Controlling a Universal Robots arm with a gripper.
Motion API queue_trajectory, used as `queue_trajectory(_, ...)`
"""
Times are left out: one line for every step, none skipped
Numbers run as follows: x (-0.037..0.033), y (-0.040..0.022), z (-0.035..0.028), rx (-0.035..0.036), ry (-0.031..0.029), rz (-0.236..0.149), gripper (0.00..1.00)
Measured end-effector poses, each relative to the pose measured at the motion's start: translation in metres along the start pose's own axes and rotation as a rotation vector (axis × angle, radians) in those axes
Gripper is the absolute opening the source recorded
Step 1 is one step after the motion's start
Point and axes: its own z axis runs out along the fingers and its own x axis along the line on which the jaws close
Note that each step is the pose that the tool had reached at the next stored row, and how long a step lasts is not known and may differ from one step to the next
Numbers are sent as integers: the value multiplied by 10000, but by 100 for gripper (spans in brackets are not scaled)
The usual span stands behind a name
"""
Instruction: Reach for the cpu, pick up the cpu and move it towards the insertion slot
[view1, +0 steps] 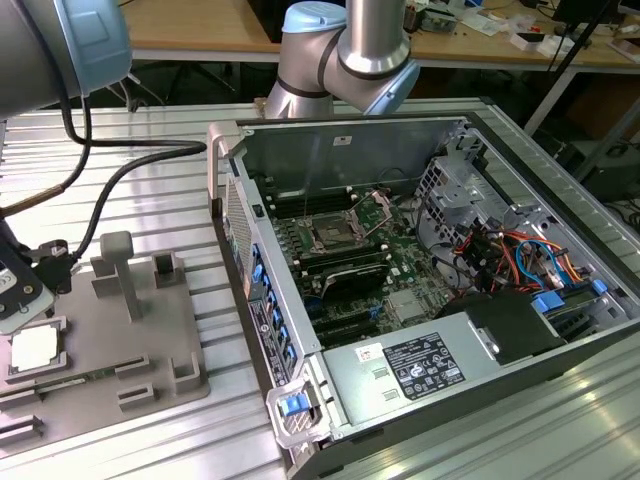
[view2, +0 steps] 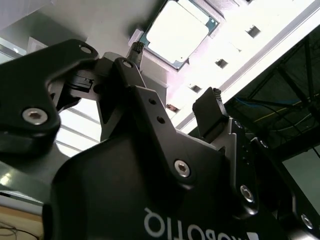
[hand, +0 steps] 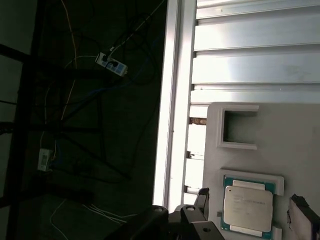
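From my seat the pincer (view2: 174, 82) is spread wide and holds nothing. In the second wrist view its two black fingers (view2: 142, 95) stand well apart, and the cpu (view2: 179, 32) shows in the gap beyond them, a pale top with a green edge.

In the first wrist view the cpu (hand: 247, 204) lies flat in a square recess of the grey holder (hand: 290, 130). One fingertip (hand: 202, 196) is off one side of it and the other is past the opposite side. Both look clear of the chip (how high above it they hang, I cannot tell).

In the exterior view the cpu (view1: 33, 348) sits at the exterior view's left, in the grey holder (view1: 100, 340) on the ribbed metal tabletop (view1: 150, 190). The arm (view1: 350, 55) rises behind the open computer case (view1: 340, 150), and its wrist end hangs over the holder's edge, just beside the cpu.

The insertion slot (view1: 330, 237) is well apart from the chip, toward the middle of the exterior view. It lies on the green board inside the case, a dark centre inside a shiny metal frame. The case lies on the tabletop just beside the holder, on the exterior view's right of it.
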Motion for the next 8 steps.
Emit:
queue_trajectory(0, -3, 22, 0, 0, 0, 68)
queue_trajectory(-1, -9, 48, 3, 1, 0, 68)
queue_trajectory(-1, -14, 68, 7, 1, -1, 68)
queue_trajectory(0, -22, 85, 58, 6, 2, 68)
queue_trajectory(-1, -25, 92, 131, 12, 3, 68)
queue_trajectory(-1, -26, 94, 220, 19, 5, 68)
queue_trajectory(-1, -27, 98, 411, 31, 10, 68)
queue_trajectory(-1, -30, 120, 483, 37, 11, 68)
